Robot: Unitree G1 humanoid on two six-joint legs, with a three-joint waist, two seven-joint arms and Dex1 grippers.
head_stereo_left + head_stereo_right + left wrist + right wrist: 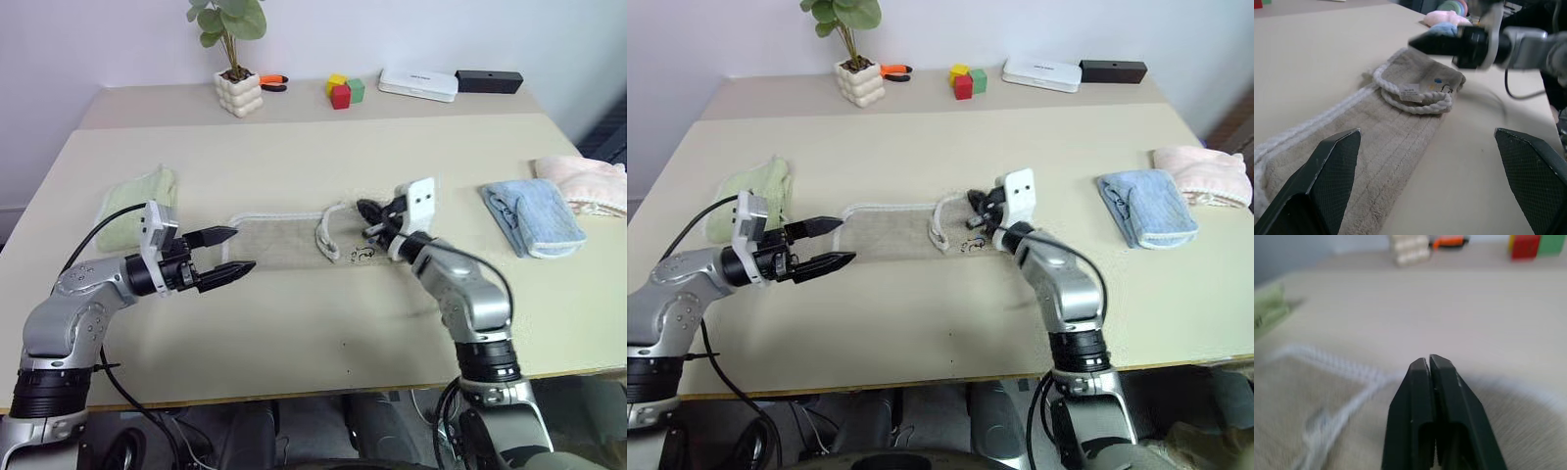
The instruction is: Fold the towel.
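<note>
Tabletop towel (284,240): right claw (1429,363) pressed closed above it, left claw (233,252) spread wide.

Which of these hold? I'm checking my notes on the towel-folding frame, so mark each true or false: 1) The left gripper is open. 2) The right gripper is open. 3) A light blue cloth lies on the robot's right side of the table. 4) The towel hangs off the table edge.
1) True: the left gripper is open, at the towel's left end.
2) False: the right gripper is shut, its fingers pressed together with nothing seen between them.
3) True: the light blue cloth lies there, beside a pink cloth.
4) False: the towel lies flat mid-table.
</note>
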